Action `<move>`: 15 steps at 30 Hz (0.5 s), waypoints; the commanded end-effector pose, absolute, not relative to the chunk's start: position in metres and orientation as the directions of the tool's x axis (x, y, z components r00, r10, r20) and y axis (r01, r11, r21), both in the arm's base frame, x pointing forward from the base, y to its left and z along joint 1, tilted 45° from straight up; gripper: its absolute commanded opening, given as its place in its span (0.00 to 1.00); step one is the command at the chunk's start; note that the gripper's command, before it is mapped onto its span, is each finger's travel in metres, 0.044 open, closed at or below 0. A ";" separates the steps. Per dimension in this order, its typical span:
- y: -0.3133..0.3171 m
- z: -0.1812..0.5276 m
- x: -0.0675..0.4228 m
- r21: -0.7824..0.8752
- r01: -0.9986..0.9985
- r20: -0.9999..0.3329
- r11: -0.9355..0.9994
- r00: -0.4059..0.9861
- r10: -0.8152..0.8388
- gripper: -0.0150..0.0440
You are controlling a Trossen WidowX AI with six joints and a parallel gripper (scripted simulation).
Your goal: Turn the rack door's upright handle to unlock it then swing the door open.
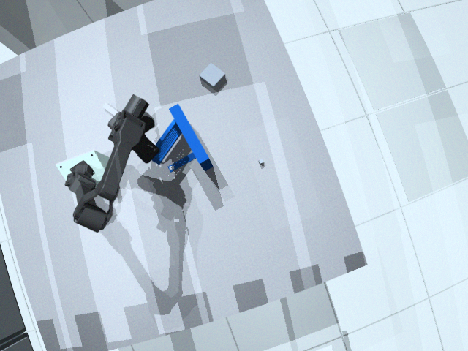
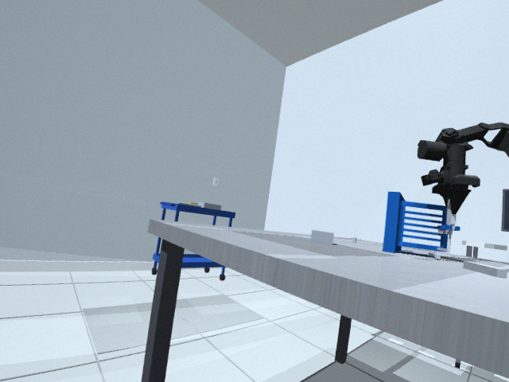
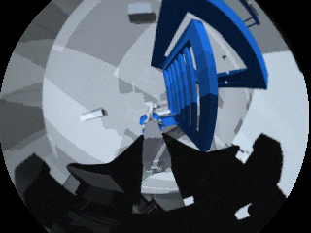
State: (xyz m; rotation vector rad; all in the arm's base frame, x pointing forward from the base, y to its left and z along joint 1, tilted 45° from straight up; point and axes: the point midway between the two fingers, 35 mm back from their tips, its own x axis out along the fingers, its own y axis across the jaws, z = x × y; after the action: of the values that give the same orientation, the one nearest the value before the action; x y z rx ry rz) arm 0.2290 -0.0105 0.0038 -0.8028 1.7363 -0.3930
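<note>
The blue slatted door (image 1: pixel 168 141) (image 2: pixel 423 204) (image 3: pixel 210 97) stands swung out from the blue frame (image 1: pixel 190 137) (image 2: pixel 392 222) (image 3: pixel 258 58), roughly halfway open and clearly short of a right angle. My gripper (image 2: pixel 453 212) (image 3: pixel 154 136) points down at the door's free edge, shut on the upright handle (image 3: pixel 153 127). The pale handle stands between the fingers, with blue crosspieces around it lower down. In the top view the wrist mostly hides the handle and fingertips. The handle's exact turn is hard to read.
A blue arm (image 1: pixel 183 161) juts from the frame toward the robot. A grey box (image 1: pixel 212 74) (image 2: pixel 321 237) (image 3: pixel 141 11) stands beyond the hinge end. A white bar (image 1: pixel 110 109) (image 3: pixel 92 115) lies beside the forearm. A small grey piece (image 1: pixel 261 163) lies behind the frame.
</note>
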 end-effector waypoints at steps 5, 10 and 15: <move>0.001 -0.007 0.229 -0.665 -0.180 -0.712 0.725 -0.138 -0.688 0.27; 0.008 -0.015 0.230 -0.680 -0.105 -0.713 0.726 -0.138 -0.688 0.27; 0.016 -0.022 0.232 -0.691 -0.030 -0.713 0.722 -0.138 -0.687 0.27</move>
State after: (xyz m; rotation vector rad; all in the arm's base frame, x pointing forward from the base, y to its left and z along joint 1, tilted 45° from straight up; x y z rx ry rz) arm 0.2300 0.0115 -0.0177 -0.6381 1.6530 -0.5786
